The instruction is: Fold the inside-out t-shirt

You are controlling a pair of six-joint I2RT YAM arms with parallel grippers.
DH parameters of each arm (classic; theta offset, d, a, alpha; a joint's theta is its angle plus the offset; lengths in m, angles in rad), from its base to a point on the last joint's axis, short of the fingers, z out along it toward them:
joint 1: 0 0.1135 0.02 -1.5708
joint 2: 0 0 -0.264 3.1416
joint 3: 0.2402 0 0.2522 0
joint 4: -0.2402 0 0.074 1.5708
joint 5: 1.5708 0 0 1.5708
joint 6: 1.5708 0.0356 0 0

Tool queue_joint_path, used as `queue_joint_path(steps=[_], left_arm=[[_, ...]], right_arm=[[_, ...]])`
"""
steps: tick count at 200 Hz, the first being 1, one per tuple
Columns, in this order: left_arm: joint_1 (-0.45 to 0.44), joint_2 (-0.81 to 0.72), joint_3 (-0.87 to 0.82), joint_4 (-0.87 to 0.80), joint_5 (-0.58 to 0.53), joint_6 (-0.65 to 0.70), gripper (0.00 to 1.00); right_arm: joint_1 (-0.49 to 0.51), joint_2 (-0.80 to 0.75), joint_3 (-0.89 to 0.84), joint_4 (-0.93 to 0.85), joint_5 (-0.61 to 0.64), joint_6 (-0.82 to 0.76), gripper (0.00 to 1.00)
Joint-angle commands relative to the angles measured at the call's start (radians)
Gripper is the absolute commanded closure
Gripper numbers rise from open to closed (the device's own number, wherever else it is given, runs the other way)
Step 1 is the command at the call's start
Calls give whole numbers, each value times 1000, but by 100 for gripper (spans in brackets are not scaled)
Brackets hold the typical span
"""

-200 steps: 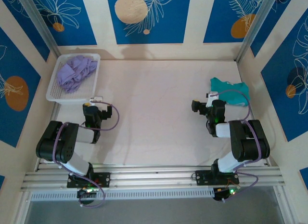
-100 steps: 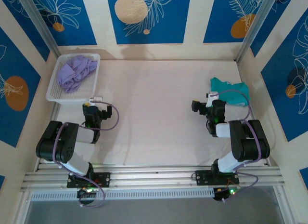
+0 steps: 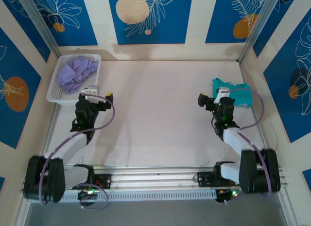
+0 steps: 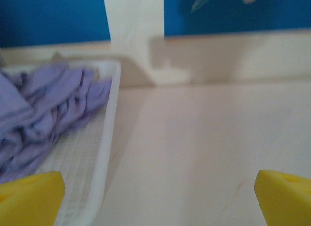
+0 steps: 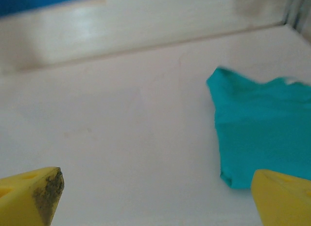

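Surveyed from the left. Found a white plastic basket [image 3: 58,95] in the far left corner of the table [image 3: 155,119]. Found the inside-out t-shirt [image 3: 75,73] inside that basket: lavender, unfolded, crumpled in a heap toward the far end, with bare mesh left at the near end. Confirmed in the left wrist view as bunched folds reaching the basket's right side, with none spilling over the rim.

Located the left pincer [image 3: 96,95] just beside the basket's near right corner. Recorded as released, with jaws spread wide and nothing between them. Noted its yellow pads [image 4: 29,197] at the two lower corners of the wrist view, one over the basket's mesh, the other over the table (picture soft, so fine detail not legible).

Located the right pincer [image 3: 217,95] well apart, on the right half of the table. Recorded likewise as released, spread wide, grasping nothing. Noted dark grime on the inner face of the pad at the lower left of its wrist view.

Found a teal garment [image 3: 240,92] lying flat on the table just right of that pincer, near the table's right edge. Seen in the right wrist view with one corner pointing to the far side and the other pad in front of its near edge; unable to tell contact there
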Motion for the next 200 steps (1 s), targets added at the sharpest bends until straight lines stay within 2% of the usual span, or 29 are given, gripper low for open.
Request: queue_joint_path(steps=[1, 14, 38, 57, 75, 113, 152, 179, 189, 200], left_arm=[[22, -44, 119, -279, -84, -169, 0], [89, -6, 238, -461, -164, -254, 0], [259, 172, 424, -626, -84, -345, 0], [332, 350, 571, -679, -66, -362, 0], [371, 540, 744, -727, -61, -367, 0], [411, 942, 1211, -945, -43, -339, 0], [432, 1233, 1587, -1082, 8, -317, 1], [433, 1391, 1805, -1167, 54, -315, 17], [433, 1429, 1864, -1185, 74, -312, 30], [433, 1443, 1904, -1198, 93, -312, 49]], right_arm=[[-6, -114, 66, -200, -179, 125, 3], [76, -137, 102, -232, -203, 80, 3], [282, -87, 213, -332, -109, -37, 4], [359, -33, 262, -344, -78, -52, 4], [378, 8, 283, -330, -95, -32, 4], [391, 65, 302, -329, -115, -18, 4], [362, 79, 296, -327, -143, 18, 3], [354, 91, 297, -315, -157, 39, 3], [354, 96, 298, -318, -155, 43, 3], [352, 95, 300, -328, -152, 44, 3]])
